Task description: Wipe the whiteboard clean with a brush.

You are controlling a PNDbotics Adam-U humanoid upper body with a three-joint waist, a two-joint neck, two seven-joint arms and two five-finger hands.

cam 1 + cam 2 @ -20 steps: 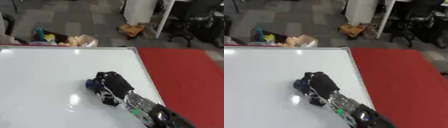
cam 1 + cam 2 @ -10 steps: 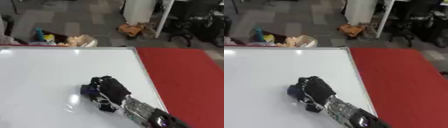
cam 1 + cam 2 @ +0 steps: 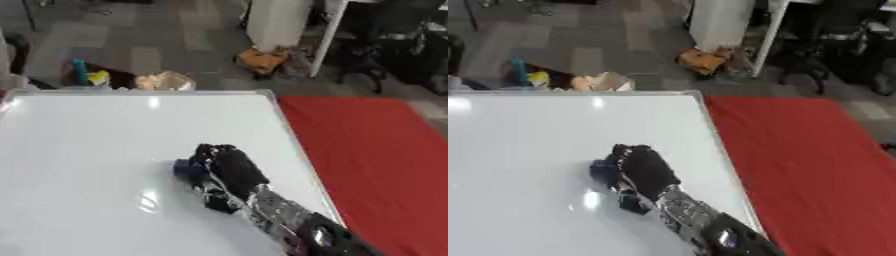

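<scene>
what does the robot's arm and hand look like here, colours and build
Only the right hand shows: bulky, matte black, with rounded fingers. Behind it the forearm is shiny silver metal with dark gaps, widening into a black joint housing with a round cap near the lower edge. No cables or markings can be made out. The left arm is out of view.

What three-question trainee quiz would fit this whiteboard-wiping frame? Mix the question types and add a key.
1. True or false: the right hand is lifted well clear of the whiteboard.
2. Multiple choice: what lies to the right of the whiteboard? A) red surface B) green mat C) bare wood
3. Fill in: the brush that shows at the hand's left side is ____ in colour.

Key:
1. False; it is down on the board, fingers curled over the brush.
2. A
3. Blue

The left hand shows in neither view.
</scene>
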